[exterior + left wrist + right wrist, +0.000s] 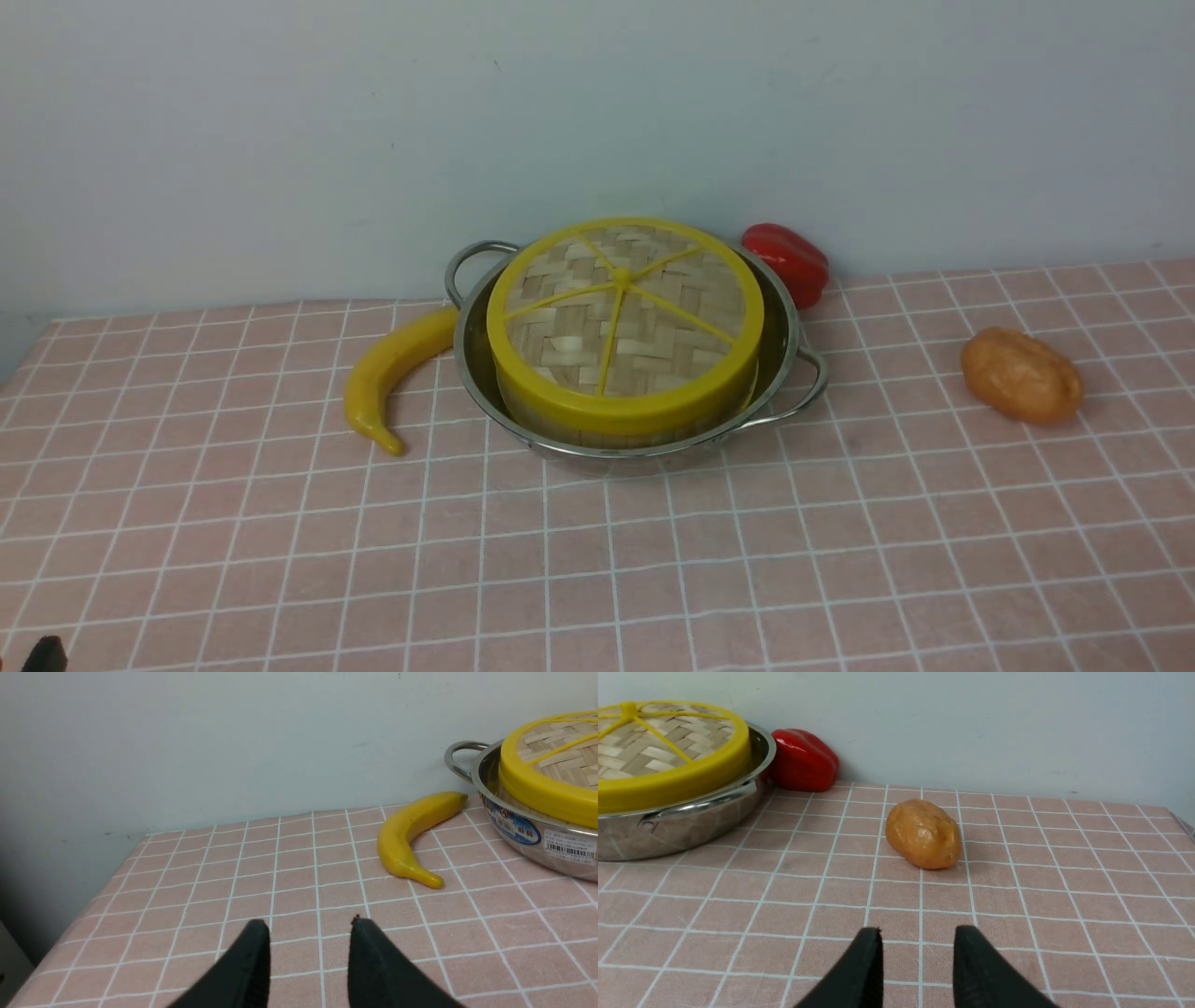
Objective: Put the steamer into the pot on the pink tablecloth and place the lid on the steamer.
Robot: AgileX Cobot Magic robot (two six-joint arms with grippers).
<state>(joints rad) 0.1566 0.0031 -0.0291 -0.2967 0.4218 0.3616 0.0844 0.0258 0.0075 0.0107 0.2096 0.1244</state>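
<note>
My left gripper hangs low over the pink tablecloth with its jaws parted and nothing between them; my right gripper is the same, a clear gap and bare cloth under it. Both are well apart from the work, which I judge fitting, since the job looks done.

In the front view the pot sits at about twelve o'clock on the cloth, near the back wall. The steamer stands inside it, only a strip of its woven wall showing below the yellow rim, and the lid lies on top (slightly tilted, I think, its far edge riding higher). The fit leaves a gap of steel all round, so the basket rests on the pot floor and not on its rim.

A yellow banana lies at the pot's nine o'clock, its tip just beside the steel. A red pepper sits at two o'clock, a potato at three, well apart.

On the pot's outer wall, from my left wrist, I see a blue oval label and a white barcode sticker; the print is too small to read.
</note>
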